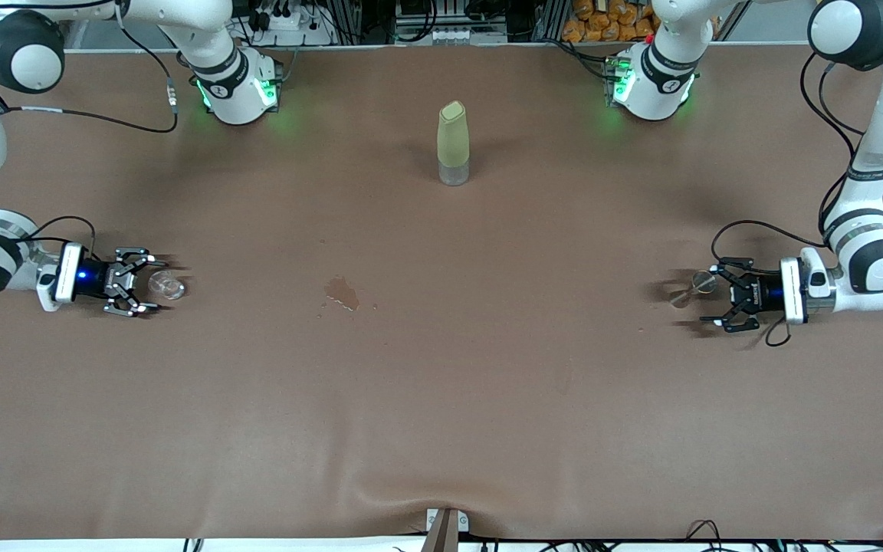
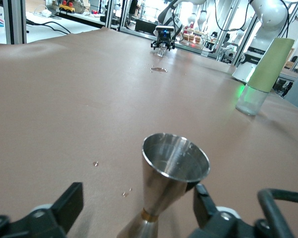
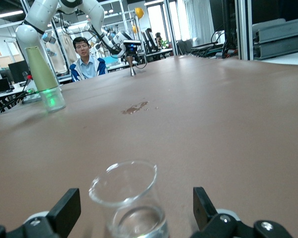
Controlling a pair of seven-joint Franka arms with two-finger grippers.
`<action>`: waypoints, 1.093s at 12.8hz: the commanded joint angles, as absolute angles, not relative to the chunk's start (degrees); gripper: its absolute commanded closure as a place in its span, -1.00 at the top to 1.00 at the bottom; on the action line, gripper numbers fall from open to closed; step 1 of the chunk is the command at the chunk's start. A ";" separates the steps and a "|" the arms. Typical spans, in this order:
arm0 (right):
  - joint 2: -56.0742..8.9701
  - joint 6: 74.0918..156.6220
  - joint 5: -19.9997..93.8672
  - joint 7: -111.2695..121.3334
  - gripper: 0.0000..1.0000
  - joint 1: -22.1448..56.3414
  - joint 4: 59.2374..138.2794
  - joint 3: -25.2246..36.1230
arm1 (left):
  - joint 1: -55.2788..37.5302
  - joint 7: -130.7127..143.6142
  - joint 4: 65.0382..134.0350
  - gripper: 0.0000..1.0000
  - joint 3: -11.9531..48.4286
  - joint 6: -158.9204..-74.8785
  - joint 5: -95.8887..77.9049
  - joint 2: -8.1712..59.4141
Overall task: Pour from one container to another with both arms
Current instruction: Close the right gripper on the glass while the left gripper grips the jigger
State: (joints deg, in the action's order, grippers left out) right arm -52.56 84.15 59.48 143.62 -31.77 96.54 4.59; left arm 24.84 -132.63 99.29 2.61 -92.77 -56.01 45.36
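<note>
Cup (image 1: pixel 166 285) stands on the table at the right arm's end, between the spread fingers of the low, level right gripper (image 1: pixel 137 292). Jigger (image 1: pixel 691 289) stands at the left arm's end, between the open left gripper (image 1: pixel 720 294) fingers.

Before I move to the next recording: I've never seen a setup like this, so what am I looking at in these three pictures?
Two white robot arms work at a brown table. The wide picture looks down from across the table; the other two come from cameras on each arm's wrist. The left gripper sits low at its end of the table, fingers open around a standing metal jigger without gripping it. The right gripper, at the other end, is open around a clear cup holding a little liquid. Midway between the arms' bases stands a green bottle; nearer the camera lies a small spill. Nothing is held yet.
</note>
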 commanded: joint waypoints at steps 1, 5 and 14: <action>-54.84 83.23 61.61 145.36 1.00 -32.96 95.19 3.25 | 25.22 -134.03 99.84 0.36 2.72 -92.20 -57.57 45.87; -54.84 83.32 61.61 146.07 1.00 -33.22 95.01 3.25 | 25.05 -134.12 99.84 0.29 2.72 -92.37 -58.01 46.67; -55.02 83.32 61.52 147.30 0.44 -32.70 94.22 3.25 | 22.68 -133.77 99.14 -1.00 2.81 -92.90 -58.71 45.97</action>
State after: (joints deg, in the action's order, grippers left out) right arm -53.95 84.13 60.66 146.87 -31.86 95.49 3.87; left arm 24.18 -133.30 99.33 2.86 -92.80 -57.46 46.71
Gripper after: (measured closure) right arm 0.242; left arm 0.767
